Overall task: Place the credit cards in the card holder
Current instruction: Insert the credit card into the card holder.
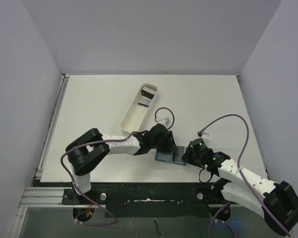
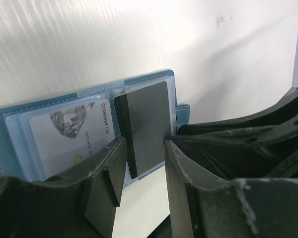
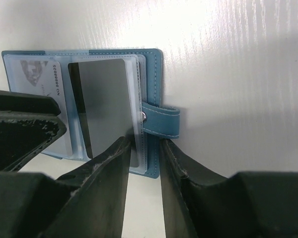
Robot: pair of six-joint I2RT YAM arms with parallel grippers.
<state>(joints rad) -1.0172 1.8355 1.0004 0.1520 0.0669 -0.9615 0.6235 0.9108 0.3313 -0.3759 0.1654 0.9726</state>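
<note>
Black fingers (image 2: 104,188) of the left tool (image 2: 144,146) are filling the bottom of the left wrist view, part open just above a dark card (image 2: 148,119). That card is lying flat in the right half of the open card holder (image 3: 151,74). This holder is lying flat on the desk (image 1: 203,94) close to the near edge, between the two arms. The fingers are not gripping the card, which is already lying in a clear sleeve. From the right wrist view the card is showing partly behind clear plastic, though I cannot tell how deep it is sitting.

The right tool (image 3: 144,144) is straddling the right edge of the holder just beside the snap tab (image 3: 161,121), one finger over the sleeves and one beside the cover. It is seemingly keeping the holder from sliding or steadying a sleeve. Whether it is clamping that edge or only bracketing it I cannot tell.

A pale card (image 2: 64,134) with printed digits is already sitting in the left-hand sleeve. Farther back, a long white tray (image 1: 134,116) is lying at an angle, well apart from the holder. It is carrying what are looking like spare cards (image 1: 148,92) at its far end.
</note>
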